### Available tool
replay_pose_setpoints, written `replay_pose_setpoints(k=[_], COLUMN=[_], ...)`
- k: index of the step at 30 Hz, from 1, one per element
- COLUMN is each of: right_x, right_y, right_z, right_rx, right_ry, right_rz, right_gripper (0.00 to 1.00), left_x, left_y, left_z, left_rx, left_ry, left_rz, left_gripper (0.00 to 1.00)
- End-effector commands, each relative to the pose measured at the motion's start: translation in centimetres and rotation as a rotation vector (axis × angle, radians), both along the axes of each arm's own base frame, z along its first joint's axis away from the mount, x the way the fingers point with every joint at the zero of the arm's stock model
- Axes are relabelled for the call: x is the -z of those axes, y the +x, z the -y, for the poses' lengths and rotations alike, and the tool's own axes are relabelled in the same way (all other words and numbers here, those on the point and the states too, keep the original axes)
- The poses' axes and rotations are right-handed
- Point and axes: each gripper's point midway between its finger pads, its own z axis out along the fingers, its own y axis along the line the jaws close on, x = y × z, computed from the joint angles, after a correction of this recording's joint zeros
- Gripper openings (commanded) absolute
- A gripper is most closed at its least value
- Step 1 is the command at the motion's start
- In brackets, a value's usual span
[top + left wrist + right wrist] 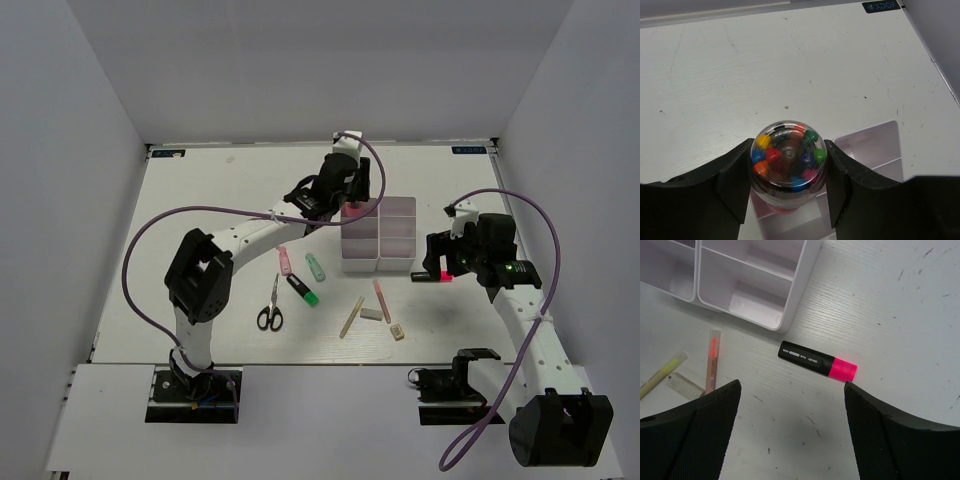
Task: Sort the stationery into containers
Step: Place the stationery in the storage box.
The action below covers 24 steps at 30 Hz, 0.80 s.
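barely begun: the left gripper [788, 167] pinched a clear tub of coloured pins [788, 150] over the bins [875, 145] (not yet released). the right gripper [790, 430] hung spread above the black-pink marker [817, 362]. scissors [270, 305], sticks and erasers lay unsorted.

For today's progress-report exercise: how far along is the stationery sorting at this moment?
Done: nothing visibly sorted; the bins look empty in the compartments on view. In hand: the left pincer grips a clear tub of coloured beads over the bins; the right pincer hangs open above the black-pink marker. Left: scissors, pink marker, mint-green marker, black-green marker, cream stick, pink stick, grey eraser and tan eraser lie on the table.
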Motion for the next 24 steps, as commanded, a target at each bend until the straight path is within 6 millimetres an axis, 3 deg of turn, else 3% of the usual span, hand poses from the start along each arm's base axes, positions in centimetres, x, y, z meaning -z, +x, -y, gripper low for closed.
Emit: replay_pose_setpoints(k=[1, 7, 13, 17, 24], right_x=[-1.3, -1.2, -1.3, -1.2, -1.2], right_y=[0.9, 0.8, 0.9, 0.8, 0.8], right_z=[0.1, 0.2, 0.1, 0.1, 0.0], right_rx=[0.001, 0.003, -0.001, -0.001, -0.009], right_ry=[-0.011, -0.013, -0.014, -0.011, -0.009], right_rz=[0.049, 0.051, 0.050, 0.048, 0.046], right_gripper=[0.85, 0.85, 0.85, 0.85, 0.85], left_x=[-4.8, -3.1, -1.7, -1.4, -2.1], left_y=[-0.9, -1.3, -1.6, -1.9, -1.7], left_z=[0.1, 0.0, 0.0, 0.4, 0.7], left_rx=[0.021, 0.027, 0.037, 0.059, 0.070], left_ry=[-0.121, -0.143, -0.138, -0.120, -0.093], left_rz=[0.061, 0.047, 0.043, 0.072, 0.090], left_gripper=[0.00, 0.00, 0.09, 0.01, 0.00])
